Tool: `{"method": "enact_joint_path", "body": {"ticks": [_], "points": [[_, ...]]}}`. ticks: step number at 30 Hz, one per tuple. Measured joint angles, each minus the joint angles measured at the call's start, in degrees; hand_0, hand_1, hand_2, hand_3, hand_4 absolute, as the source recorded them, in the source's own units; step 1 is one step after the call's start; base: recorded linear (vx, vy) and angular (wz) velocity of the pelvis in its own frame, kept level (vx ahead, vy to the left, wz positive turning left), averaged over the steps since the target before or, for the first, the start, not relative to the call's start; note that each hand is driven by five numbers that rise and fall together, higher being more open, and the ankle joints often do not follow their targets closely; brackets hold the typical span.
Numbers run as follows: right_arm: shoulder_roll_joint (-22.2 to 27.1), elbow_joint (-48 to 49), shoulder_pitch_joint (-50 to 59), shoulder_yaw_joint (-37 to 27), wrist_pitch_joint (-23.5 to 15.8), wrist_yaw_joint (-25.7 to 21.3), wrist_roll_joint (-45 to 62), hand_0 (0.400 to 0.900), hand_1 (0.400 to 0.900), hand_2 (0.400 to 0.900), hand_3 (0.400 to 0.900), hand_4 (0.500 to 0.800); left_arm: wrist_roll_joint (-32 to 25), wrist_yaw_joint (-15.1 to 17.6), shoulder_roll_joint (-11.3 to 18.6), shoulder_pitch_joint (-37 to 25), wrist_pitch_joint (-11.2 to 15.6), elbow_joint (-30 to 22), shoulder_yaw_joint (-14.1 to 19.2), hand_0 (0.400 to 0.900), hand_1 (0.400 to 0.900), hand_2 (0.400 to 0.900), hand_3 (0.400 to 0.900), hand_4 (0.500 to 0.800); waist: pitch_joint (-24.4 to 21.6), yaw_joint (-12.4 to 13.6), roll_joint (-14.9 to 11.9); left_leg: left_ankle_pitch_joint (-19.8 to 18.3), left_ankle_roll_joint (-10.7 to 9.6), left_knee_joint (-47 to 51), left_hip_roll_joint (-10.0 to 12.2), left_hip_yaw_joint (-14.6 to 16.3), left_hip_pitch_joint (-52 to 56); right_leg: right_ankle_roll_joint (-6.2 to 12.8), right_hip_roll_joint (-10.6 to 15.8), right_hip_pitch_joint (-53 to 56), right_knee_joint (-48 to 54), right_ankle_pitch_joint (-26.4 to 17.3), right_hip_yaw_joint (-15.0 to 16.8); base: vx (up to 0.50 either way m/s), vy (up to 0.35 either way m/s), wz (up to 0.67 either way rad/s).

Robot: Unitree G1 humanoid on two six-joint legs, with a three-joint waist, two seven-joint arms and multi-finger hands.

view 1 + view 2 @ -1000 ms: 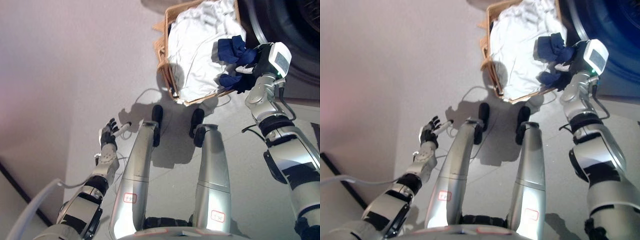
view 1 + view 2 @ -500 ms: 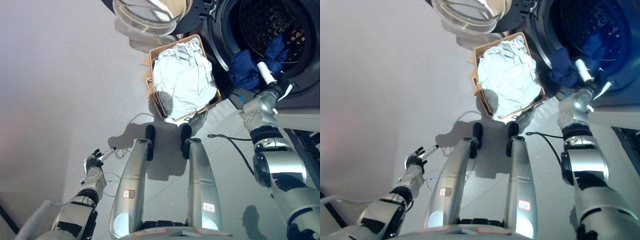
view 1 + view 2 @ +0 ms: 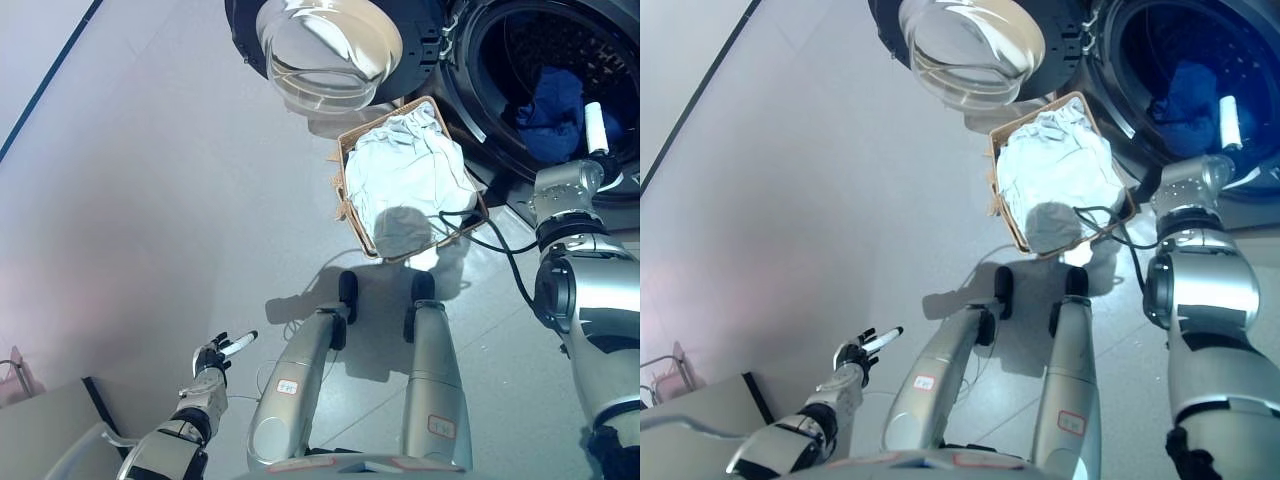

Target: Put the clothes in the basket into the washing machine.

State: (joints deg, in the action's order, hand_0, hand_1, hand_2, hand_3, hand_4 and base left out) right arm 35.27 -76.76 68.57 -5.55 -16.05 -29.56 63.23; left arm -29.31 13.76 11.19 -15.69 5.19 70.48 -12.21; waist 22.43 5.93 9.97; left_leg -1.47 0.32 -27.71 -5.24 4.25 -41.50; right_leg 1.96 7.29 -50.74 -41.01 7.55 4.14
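A wicker basket (image 3: 349,196) stands on the floor before the washing machine, filled with white clothes (image 3: 405,175). The machine's drum (image 3: 560,60) is open at the upper right, and a dark blue garment (image 3: 548,98) lies inside it. My right arm reaches up into the drum opening. My right hand (image 3: 581,106) sits beside the blue garment, partly visible against the dark drum. My left hand (image 3: 212,358) hangs low at the left over bare floor, fingers straight and holding nothing.
The machine's round glass door (image 3: 325,50) is swung open at the top, just left of the drum and above the basket. A grey surface edge (image 3: 50,440) fills the lower left corner. Pale floor spreads to the left of the basket.
The camera has shifted a lot. My right hand carried the blue garment from over the basket up into the drum, where the garment now lies. My left hand stays low at the left.
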Motion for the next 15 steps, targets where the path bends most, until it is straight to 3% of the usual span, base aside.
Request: {"method": "enact_joint_path", "body": {"ticks": [1,2,15], "points": [[0.0,0.0,0.2,0.0,0.0,0.0,0.2,0.637,0.637,0.637,0.637,0.642,0.1,-0.2,-0.1,0.0,0.0,0.0,-0.7,0.9,0.9,0.9,0.9,0.8,0.0,0.0,0.0,0.1,-0.1,0.2,0.0,0.0,0.1,-0.02,0.0,-0.2,0.0,0.0,0.1,0.04,-0.049,0.01],[0.0,0.0,0.5,0.1,0.0,0.0,0.4,0.9,0.9,0.9,0.9,0.8,0.1,-0.3,-0.2,0.0,0.0,0.0,-1.1,0.9,0.9,0.9,0.9,0.8,0.0,0.1,0.0,0.2,-0.1,0.4,0.0,0.1,0.0,-0.06,-0.1,-0.3,-0.1,0.0,0.1,0.04,-0.036,0.03],[0.5,0.0,1.8,2.0,-0.1,3.4,1.0,0.9,0.9,0.9,0.9,0.8,0.3,-0.6,-1.4,0.0,0.1,-0.1,-2.1,0.9,0.9,0.9,0.9,0.8,0.0,0.2,0.0,1.4,0.2,2.0,-0.4,0.6,0.0,-0.4,0.0,-1.4,-0.1,-0.3,0.8,0.0,-0.004,0.0]]}}
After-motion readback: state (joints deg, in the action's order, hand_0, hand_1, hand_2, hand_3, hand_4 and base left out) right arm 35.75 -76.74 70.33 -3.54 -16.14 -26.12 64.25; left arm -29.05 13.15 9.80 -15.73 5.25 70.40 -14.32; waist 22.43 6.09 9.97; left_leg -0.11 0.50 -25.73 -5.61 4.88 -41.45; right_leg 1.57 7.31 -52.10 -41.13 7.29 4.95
